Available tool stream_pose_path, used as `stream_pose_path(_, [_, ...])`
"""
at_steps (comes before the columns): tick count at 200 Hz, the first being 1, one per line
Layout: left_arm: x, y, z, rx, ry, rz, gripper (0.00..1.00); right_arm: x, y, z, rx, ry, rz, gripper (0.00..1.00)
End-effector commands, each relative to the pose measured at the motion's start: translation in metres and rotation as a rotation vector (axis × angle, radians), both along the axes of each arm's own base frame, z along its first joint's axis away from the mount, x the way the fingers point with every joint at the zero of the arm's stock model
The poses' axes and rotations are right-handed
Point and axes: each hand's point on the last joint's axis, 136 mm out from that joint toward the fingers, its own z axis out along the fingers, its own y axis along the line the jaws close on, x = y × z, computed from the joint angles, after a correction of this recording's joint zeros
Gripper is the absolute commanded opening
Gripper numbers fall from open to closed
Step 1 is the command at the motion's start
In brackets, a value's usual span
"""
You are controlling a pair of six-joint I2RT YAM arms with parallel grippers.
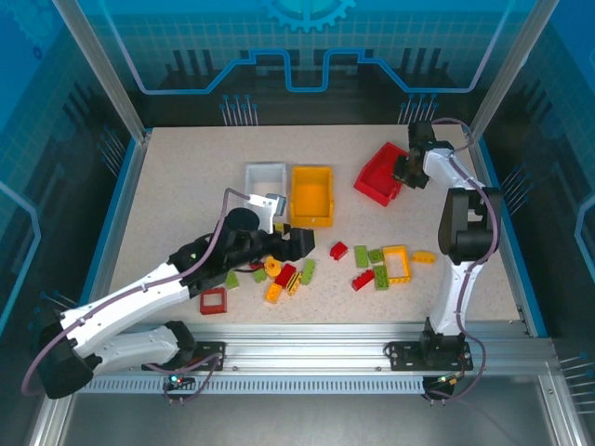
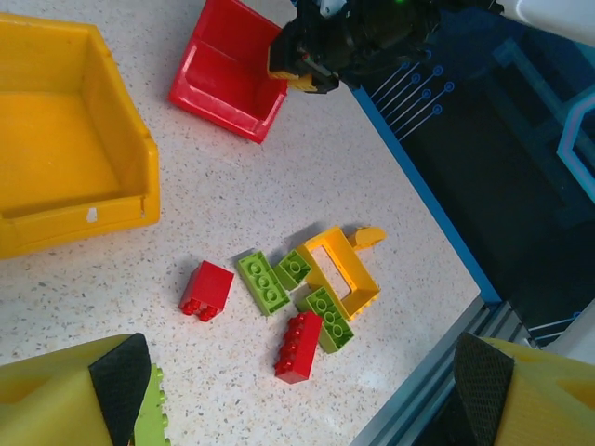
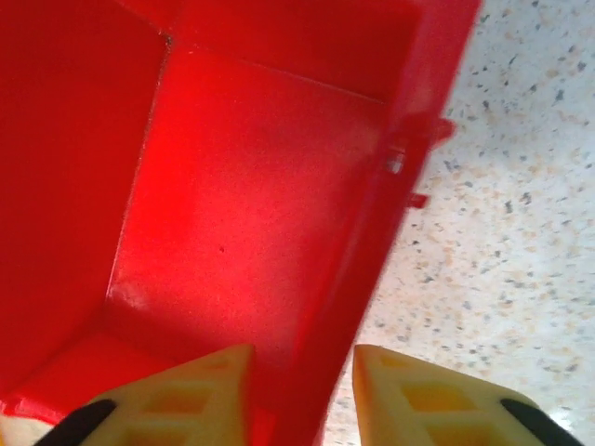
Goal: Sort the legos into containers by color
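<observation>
Pinching the red bin [image 3: 232, 232] by its wall between right fingers [image 3: 177, 400], probably to drag it nearer; hovering left fingers [image 2: 56, 400] spread wide, empty, beside a green brick [image 2: 153, 413].

A robotics lab cell is showing: aluminium framing [image 1: 307, 358] is edging a speckled table [image 1: 186, 186], and blue printed panels [image 1: 307, 46] are enclosing it.

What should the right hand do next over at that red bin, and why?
Probably drag the red bin nearer the bricks. The right hand has its fingers astride the bin's wall. The bin sits askew, apart from the white bin and yellow bin, and looks empty, while red bricks lie on the table.
</observation>
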Motion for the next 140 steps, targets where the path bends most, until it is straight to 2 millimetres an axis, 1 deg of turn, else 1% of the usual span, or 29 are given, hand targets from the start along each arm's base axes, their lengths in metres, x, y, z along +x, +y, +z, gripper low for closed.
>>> stream_pose_path(1, [-0.006, 0.011, -0.010, 0.025, 0.023, 0.034, 0.89, -0.008, 0.007, 0.013, -0.148, 0.021, 0.100, 0.16])
stream_pose_path(30, [-0.009, 0.019, -0.011, 0.033, 0.023, 0.049, 0.89, -0.017, 0.025, 0.019, -0.212, 0.016, 0.187, 0.09])
stream_pose_path(67, [-0.011, 0.024, -0.015, 0.038, 0.034, 0.060, 0.89, -0.032, 0.056, 0.021, -0.240, -0.006, 0.317, 0.08])
stream_pose_path(102, [-0.011, 0.023, -0.017, 0.041, 0.042, 0.058, 0.89, -0.047, 0.066, 0.017, -0.234, -0.007, 0.372, 0.09])
stream_pose_path(140, [-0.009, 0.017, -0.020, 0.038, 0.051, 0.051, 0.89, -0.052, 0.075, 0.005, -0.183, -0.002, 0.410, 0.09])
